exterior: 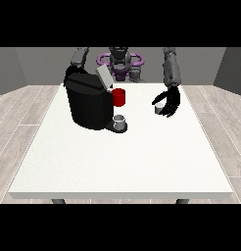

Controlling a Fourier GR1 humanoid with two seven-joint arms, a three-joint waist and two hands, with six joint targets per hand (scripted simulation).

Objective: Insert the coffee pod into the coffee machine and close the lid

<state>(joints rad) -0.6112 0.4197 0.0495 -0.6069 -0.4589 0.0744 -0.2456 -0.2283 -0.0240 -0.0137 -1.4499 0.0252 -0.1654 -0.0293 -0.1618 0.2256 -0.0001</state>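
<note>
A bare test room, it seems. Grey walls (pixel 12 68) fill the frame's upper corners. Pale plank flooring (pixel 17 127) surrounds one white table (pixel 117 166).

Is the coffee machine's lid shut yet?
No: the lid stands tilted up above the top of the black coffee machine, so the machine is open.

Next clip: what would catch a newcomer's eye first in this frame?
The black coffee machine on the white table, left of centre, lid raised, with a red mug just to the right of it. At the view's right, the black hand curls round a small grey coffee pod.
</note>
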